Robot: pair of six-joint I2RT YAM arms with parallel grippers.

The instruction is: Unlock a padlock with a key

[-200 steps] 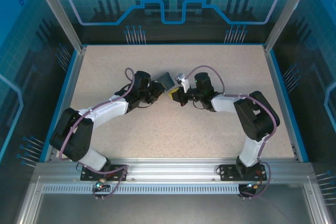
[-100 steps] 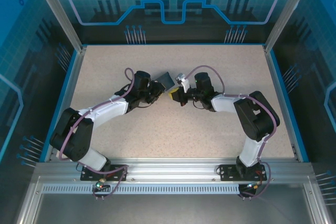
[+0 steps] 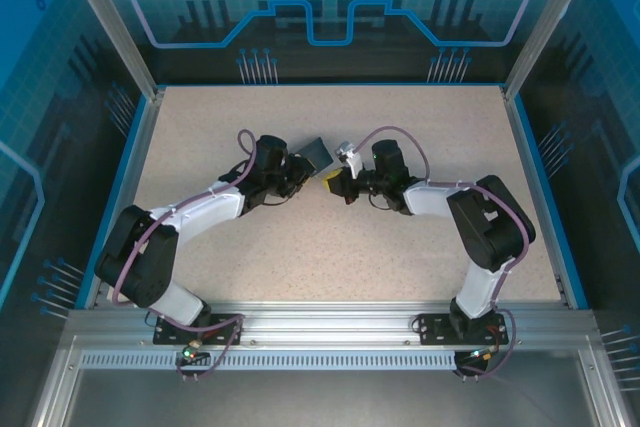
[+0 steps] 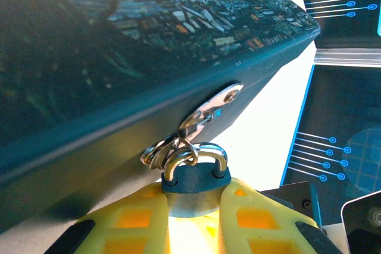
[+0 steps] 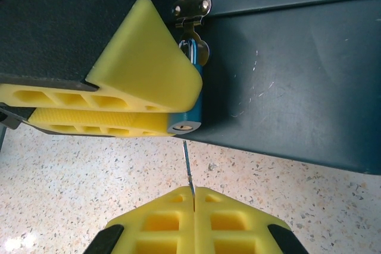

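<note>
**Operator:** So, where is the padlock [image 5: 197, 96] right now?

**Spotter:** It hangs by its shackle from the hasp [image 5: 190, 5] on the side wall of the tin box [image 5: 286, 69], with its keyhole end pointing away from the hasp. Your left gripper [image 4: 191, 197] is clenched on the padlock's body, one yellow finger on either side, holding it close against the tin's wall.

**Operator:** And the key?

**Spotter:** The key [image 5: 188, 171] is a thin sliver pinched between the closed fingers of your right gripper [image 5: 194, 193]. Its tip is just short of the keyhole, beside the tin's wall, and not yet in.

**Operator:** What could go wrong from here?

**Spotter:** The blade leans slightly rather than running straight at the slot. If you push like that, I judge the tip may catch the padlock's end face. Then the key could bend or slide back between your pads, since you hold so little of it. A hard push might also swing the padlock on the hasp, or shove the tin across the table [image 5: 53, 176]. Square up the key first, then ease in.
</note>
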